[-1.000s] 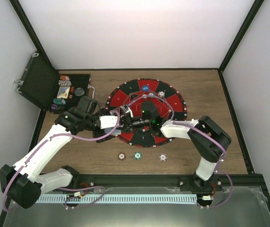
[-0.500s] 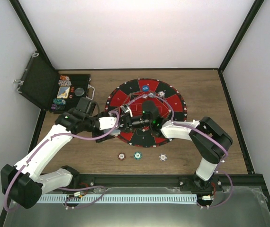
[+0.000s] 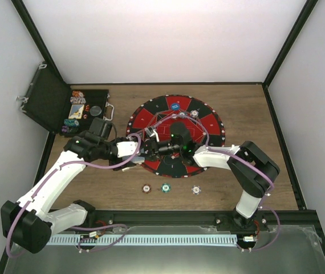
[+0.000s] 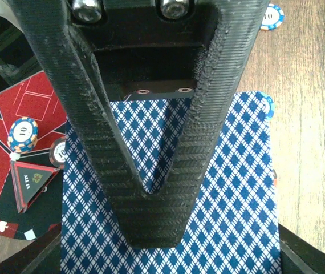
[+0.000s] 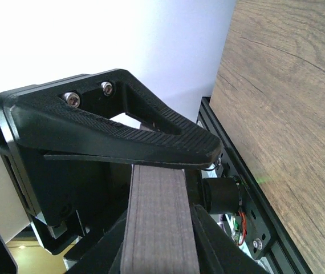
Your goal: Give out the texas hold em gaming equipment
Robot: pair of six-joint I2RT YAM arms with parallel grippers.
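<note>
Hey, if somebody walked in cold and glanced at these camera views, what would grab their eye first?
Most likely the round red-and-black poker mat in the middle of the table, with the left arm and right arm meeting over its left edge. In the left wrist view, the left gripper is partly open in front of blue diamond-backed playing cards. An open black case sits at the far left.

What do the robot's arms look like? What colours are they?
The left arm and the right arm both have white tube-shaped links joined by chunky black joints. Thin purple cables loop along them, and small green lights glow near the wrists. The fingers are black, pointed and ribbed like tyre tread.
</note>
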